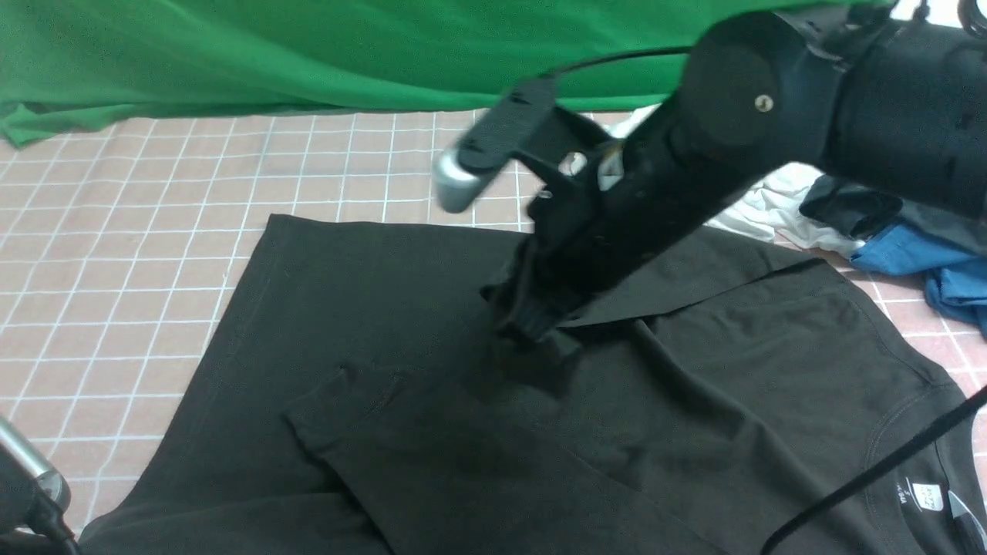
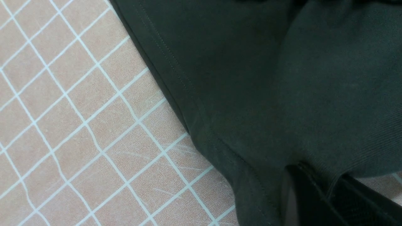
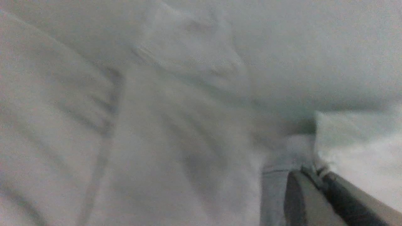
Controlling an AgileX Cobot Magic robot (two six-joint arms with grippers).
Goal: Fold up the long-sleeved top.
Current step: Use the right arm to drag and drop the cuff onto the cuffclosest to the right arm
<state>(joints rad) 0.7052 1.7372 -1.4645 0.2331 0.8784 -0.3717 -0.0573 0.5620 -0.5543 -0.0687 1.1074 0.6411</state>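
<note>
The long-sleeved top (image 1: 370,308) lies spread on the pink gridded table, its ribbed neck with a white label (image 1: 921,493) at the near right. A sleeve lies folded across the body. My right gripper (image 1: 532,327) reaches to the middle of the top and is shut on a fold of its fabric; in the right wrist view (image 3: 317,174) the cloth looks washed-out grey. My left gripper (image 2: 329,188) is shut on a ribbed edge of the top (image 2: 282,94) beside its stitched hem. In the front view only part of the left arm (image 1: 23,478) shows, at the near left.
A white garment (image 1: 771,204), a charcoal-grey one (image 1: 848,204) and a blue one (image 1: 925,266) lie heaped at the far right. A green cloth (image 1: 308,54) hangs along the back. A black cable (image 1: 887,470) crosses the near right corner. Bare table (image 1: 116,231) lies to the left.
</note>
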